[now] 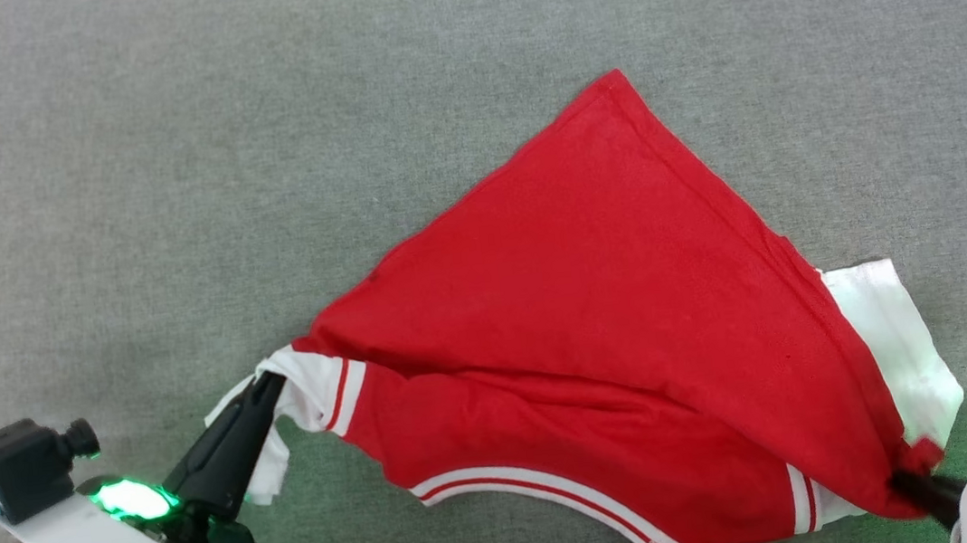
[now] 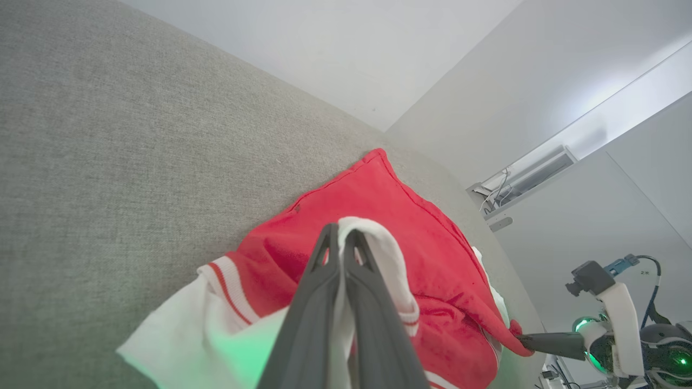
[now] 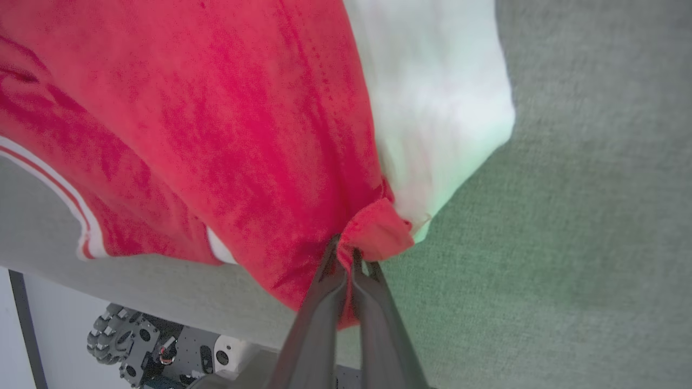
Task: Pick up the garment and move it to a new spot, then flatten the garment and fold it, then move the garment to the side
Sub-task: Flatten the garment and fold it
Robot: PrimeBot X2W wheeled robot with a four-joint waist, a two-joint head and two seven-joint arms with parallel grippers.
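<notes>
Head view: garment, a red soft-fabric T-shirt with white short sleeves and striped trim (image 1: 595, 295), lies partly spread on the grey woven fabric surface (image 1: 162, 162), with one hem corner pointing away from the robot.
Left gripper (image 1: 267, 385): dark fingers pinched tight on the near-left white sleeve.
Right gripper (image 1: 906, 478): fingers clamped on a bunched red fold at the near-right end, beside the other sleeve.
Key relation: shoulder line spans left to right between the grippers, and only the left arm holds an end of it.
Judged step: flattening, with slack creases near the collar trim.
</notes>
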